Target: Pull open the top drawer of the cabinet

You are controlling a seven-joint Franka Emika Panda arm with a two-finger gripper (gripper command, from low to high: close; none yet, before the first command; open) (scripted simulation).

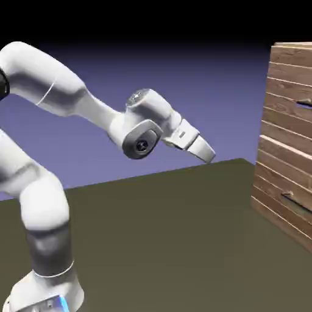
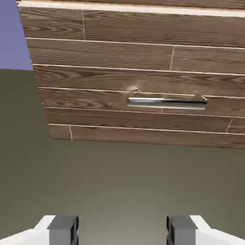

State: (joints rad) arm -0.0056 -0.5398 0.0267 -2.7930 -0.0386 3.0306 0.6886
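Arm: the white Franka arm (image 1: pixel 73 97) rises at the exterior view's left and bends out over the tabletop (image 1: pixel 170 244), its wrist angled down toward the exterior view's right.
Hand: the hand (image 1: pixel 207 152) hangs in the air above the tabletop, well apart from the cabinet (image 1: pixel 286 140); nothing is between its jaws.
Hand state: in the hand view the hand (image 2: pixel 122 229) shows two grey fingertips (image 2: pixel 63 228) standing wide apart at the bottom edge, with only bare olive tabletop between them.
Cabinet: a tall box of brown horizontal wood planks at the exterior view's right edge, standing on the tabletop and partly cut off by the frame.
Top drawer: the top drawer (image 1: pixel 295 100) sits in the upper part of the cabinet's front; its handle (image 1: pixel 303 105) shows only as a small dark bar near the frame's edge. The front appears flush with the planks around it.
Lower drawer: a second handle (image 1: pixel 286 196) sits lower on the same face.
Hand view: a plank front fills the upper half, with one grey bar handle (image 2: pixel 166 100) lying level, right of centre; which drawer it belongs to cannot be told from this view alone.
Backdrop: plain blue-violet (image 1: pixel 183 73).
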